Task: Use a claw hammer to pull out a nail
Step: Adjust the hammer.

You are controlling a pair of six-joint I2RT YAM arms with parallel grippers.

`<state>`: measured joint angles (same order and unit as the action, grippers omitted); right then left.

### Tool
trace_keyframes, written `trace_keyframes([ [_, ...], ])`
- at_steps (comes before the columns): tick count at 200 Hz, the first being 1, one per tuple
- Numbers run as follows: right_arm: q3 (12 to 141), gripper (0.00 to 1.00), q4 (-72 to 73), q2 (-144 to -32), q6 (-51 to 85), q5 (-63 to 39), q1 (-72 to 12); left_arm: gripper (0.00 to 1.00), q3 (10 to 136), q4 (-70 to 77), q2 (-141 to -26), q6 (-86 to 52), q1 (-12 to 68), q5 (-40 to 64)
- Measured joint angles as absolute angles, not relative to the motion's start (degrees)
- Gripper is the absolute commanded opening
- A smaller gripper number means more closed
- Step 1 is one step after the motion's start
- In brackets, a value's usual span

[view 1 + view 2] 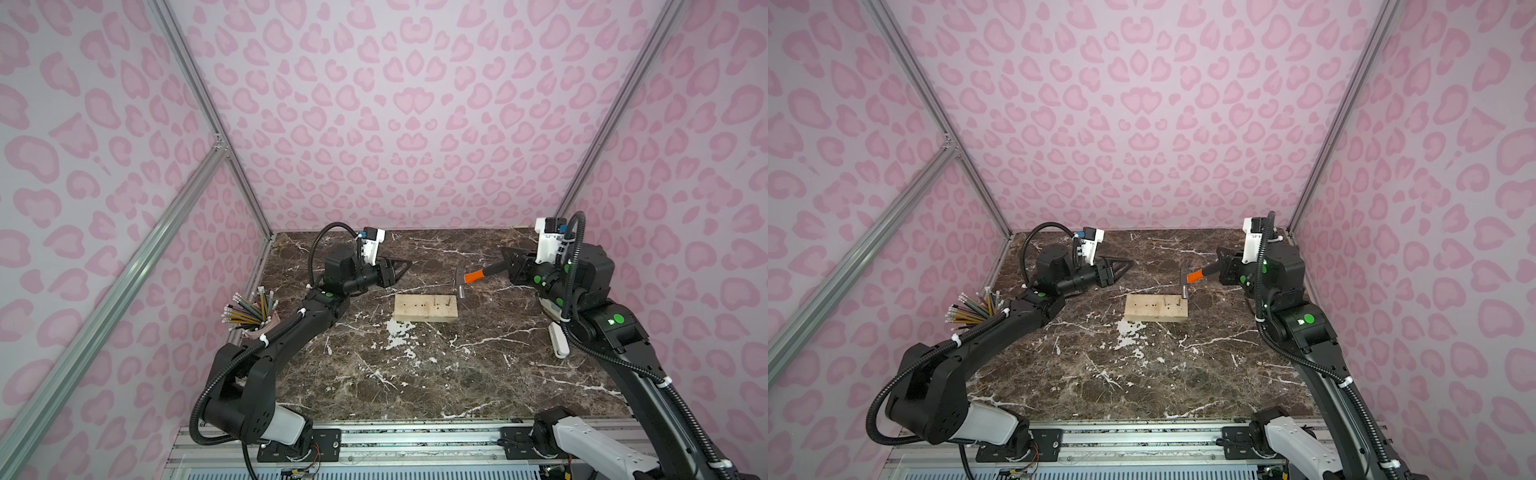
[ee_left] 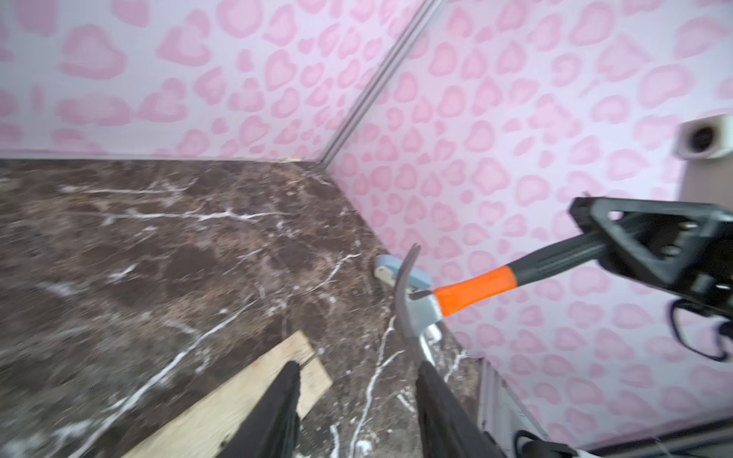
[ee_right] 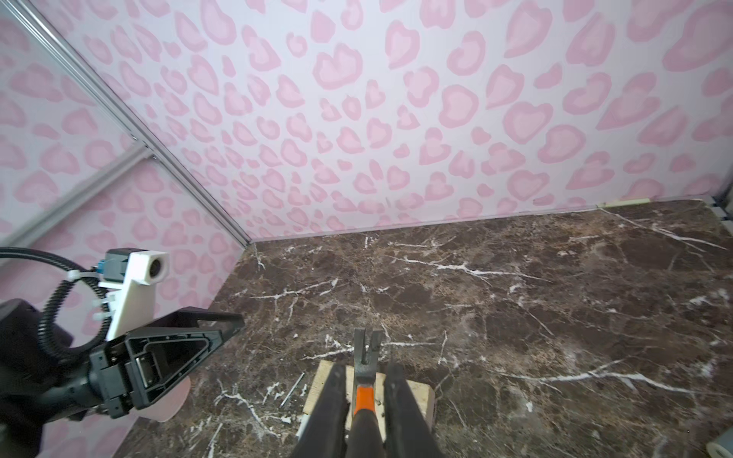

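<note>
Clamping the claw hammer (image 1: 473, 277), the right hand (image 1: 508, 264) hovered near the block (image 1: 415, 312); nail (image 1: 449, 300) stood undrawn; left hand (image 1: 405, 266) apart, empty.

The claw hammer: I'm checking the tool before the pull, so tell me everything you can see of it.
The claw hammer has a silver steel-looking head with a forked, curved claw, an orange collar and a black ribbed shaft. The right hand is shut on the shaft, holding it off the table, nearly level. The claw points up, the striking face down, by the far right corner of the wooden block; whether it touches cannot be told.
</note>
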<state>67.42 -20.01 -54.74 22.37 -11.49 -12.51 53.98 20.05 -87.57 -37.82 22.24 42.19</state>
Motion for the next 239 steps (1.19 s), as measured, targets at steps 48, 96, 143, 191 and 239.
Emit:
trace_keyframes([
  [48,67.4,0.0,-15.0,-53.8,28.7,-24.9,-7.8,0.53,52.5,50.0,-93.1,-61.6,22.2,56.8],
  [96,66.0,0.0,-6.5,-52.6,36.3,-34.5,-6.7,0.55,50.6,67.5,-94.5,-72.5,23.1,62.0],
  [143,63.1,0.0,0.4,-52.0,42.0,-39.2,-6.3,0.55,51.6,69.8,-93.3,-73.4,24.3,62.8],
  [191,59.1,0.0,5.8,-50.7,46.6,-42.5,-6.4,0.55,53.4,68.3,-93.0,-71.7,26.8,62.8],
  [239,58.8,0.0,9.3,-49.1,48.2,-41.6,-6.4,0.55,53.4,60.7,-92.3,-66.5,27.4,64.5],
])
